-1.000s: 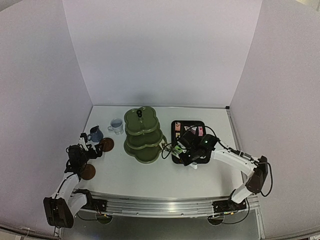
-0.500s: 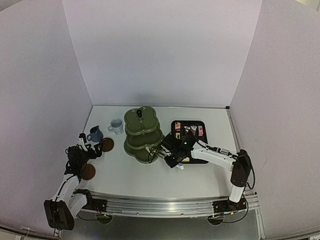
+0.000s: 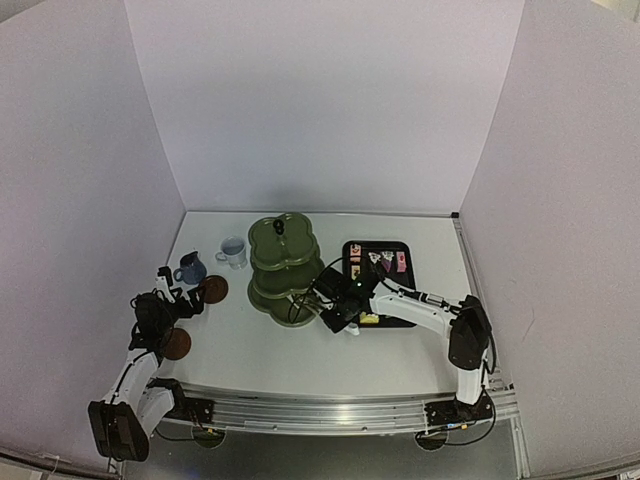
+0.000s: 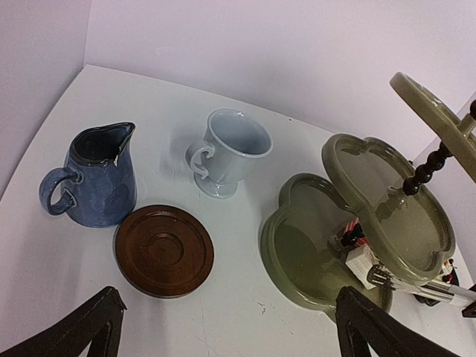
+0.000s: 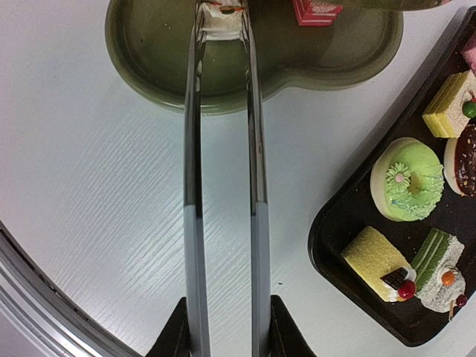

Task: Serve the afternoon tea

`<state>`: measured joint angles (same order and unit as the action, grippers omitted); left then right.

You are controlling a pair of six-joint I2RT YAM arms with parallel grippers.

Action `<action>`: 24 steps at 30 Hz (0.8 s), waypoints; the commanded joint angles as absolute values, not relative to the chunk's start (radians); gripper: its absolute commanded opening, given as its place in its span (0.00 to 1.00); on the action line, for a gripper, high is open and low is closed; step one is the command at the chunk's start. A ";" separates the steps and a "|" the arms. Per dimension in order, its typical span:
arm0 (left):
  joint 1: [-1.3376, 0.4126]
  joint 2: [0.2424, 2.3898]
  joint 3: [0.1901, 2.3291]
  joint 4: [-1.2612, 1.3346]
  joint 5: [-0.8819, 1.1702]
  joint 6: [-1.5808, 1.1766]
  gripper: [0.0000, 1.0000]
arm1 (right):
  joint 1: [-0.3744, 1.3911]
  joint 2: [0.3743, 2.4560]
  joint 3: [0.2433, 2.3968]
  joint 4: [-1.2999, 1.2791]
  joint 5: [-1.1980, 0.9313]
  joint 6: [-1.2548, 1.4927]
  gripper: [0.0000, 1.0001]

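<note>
The dark green three-tier stand (image 3: pixel 285 262) is mid-table. My right gripper (image 3: pixel 338 312) is shut on metal tongs (image 5: pixel 195 186). The tong tips pinch a small white cake (image 5: pixel 221 21) over the stand's bottom tier (image 5: pixel 149 52), next to a red cake (image 5: pixel 316 11). Several more cakes, among them a green round one (image 5: pixel 407 178), lie on the black tray (image 5: pixel 327 253). My left gripper (image 4: pixel 230 327) is open and empty, just short of a brown saucer (image 4: pixel 163 251). The dark blue jug (image 4: pixel 97 178) and pale mug (image 4: pixel 230 152) stand behind it.
A second brown saucer (image 3: pixel 177 344) lies near the front left, beside my left arm. The black tray (image 3: pixel 377 243) sits right of the stand. White walls enclose the table on three sides.
My right arm has swung left from the tray to the stand, carrying the tongs with the white cake. The left arm has barely moved.
</note>
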<state>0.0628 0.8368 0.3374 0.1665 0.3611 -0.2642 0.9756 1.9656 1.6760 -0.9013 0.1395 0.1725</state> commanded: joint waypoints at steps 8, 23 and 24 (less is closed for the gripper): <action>0.068 0.823 0.328 0.206 0.360 -0.276 1.00 | 0.975 1.973 1.739 -0.922 0.151 0.160 0.39; 0.067 0.821 0.326 0.208 0.363 -0.276 1.00 | 0.974 1.806 1.633 -0.947 0.189 0.218 0.37; 0.068 0.821 0.327 0.208 0.363 -0.276 1.00 | 0.974 1.790 1.622 -0.948 0.190 0.228 0.37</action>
<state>0.0628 0.8368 0.3370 0.1669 0.3618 -0.2646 0.9756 1.9118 1.6525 -0.9360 0.1617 0.1868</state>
